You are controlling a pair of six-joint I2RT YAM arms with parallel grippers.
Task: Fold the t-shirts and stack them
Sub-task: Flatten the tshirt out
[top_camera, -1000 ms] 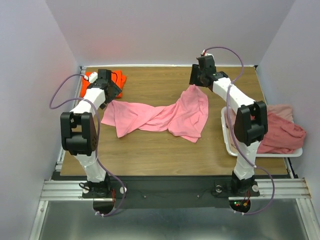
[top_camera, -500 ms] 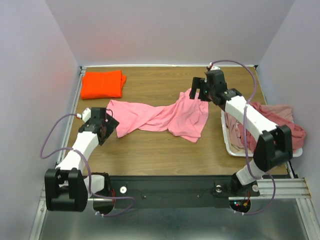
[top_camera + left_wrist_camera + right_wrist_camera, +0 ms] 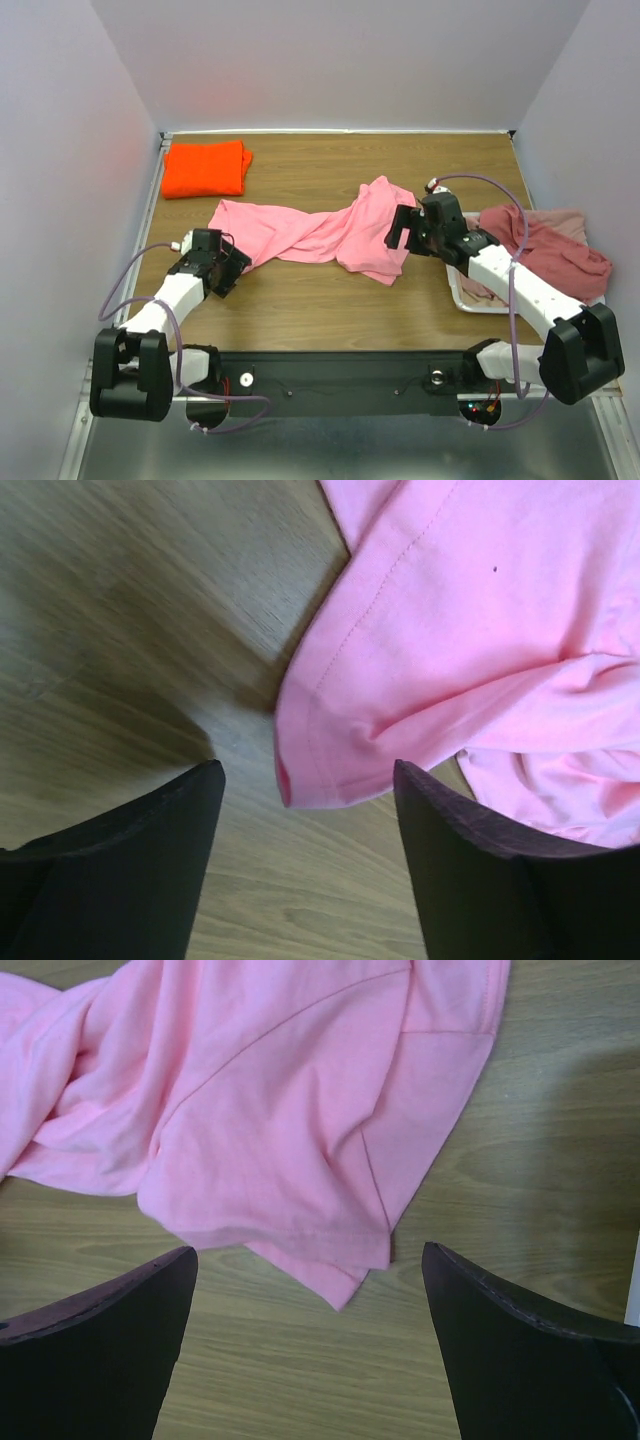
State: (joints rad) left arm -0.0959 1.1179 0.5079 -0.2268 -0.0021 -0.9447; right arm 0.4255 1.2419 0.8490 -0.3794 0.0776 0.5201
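Observation:
A light pink t-shirt lies twisted and spread across the middle of the table. A folded bright orange t-shirt sits at the far left corner. Dusty rose and pale pink t-shirts are heaped in the white tray on the right. My left gripper is open and empty just short of the pink shirt's near-left corner, which shows between its fingertips. My right gripper is open and empty by the shirt's right hem, its opening over the cloth's edge.
The table is wooden, with walls on three sides. The tray's white edge shows at the right of the right wrist view, close to the right arm. The black rail with the arm bases runs along the near edge.
Both arms have drawn back toward the near side and lowered. The left gripper left the orange shirt for the pink shirt's near-left corner; the right came from the far end to the right hem.

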